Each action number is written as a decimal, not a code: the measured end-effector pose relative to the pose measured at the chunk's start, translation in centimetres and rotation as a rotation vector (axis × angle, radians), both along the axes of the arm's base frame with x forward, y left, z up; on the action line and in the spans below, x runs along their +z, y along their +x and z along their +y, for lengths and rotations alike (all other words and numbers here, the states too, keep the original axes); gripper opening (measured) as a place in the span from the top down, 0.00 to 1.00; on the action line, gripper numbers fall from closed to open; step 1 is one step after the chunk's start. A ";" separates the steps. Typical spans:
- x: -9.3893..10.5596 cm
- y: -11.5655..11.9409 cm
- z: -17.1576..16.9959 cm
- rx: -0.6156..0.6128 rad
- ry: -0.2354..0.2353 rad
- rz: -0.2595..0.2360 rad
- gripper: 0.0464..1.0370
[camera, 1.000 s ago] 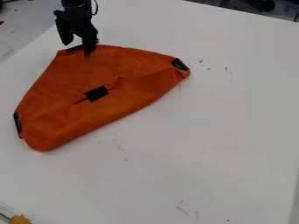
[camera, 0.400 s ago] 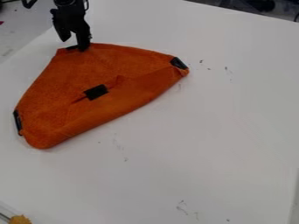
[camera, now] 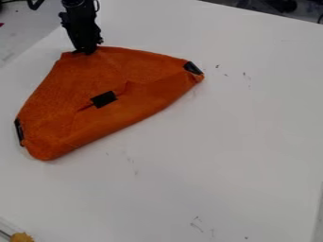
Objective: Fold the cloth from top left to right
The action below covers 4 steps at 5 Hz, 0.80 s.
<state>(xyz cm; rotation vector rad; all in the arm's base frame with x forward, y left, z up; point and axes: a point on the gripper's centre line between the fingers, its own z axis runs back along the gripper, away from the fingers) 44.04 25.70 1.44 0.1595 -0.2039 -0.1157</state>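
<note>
camera view's got the arm hanging down far left, gripper clenched on the orange cloth at its far corner

The cloth looks matt, slightly rough — the dark patch on it matt too — the tabletop beneath it smooth.

white tabletop, dark smudges | grey surface, upper left | dark clutter, upper right
</note>
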 end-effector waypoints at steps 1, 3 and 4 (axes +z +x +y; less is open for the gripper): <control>-0.1 0.1 -0.5 -0.019 0.000 0.009 0.83; 2.5 -0.5 -2.8 -0.057 0.154 0.048 0.98; 6.2 -1.4 -5.9 -0.035 0.229 0.017 0.98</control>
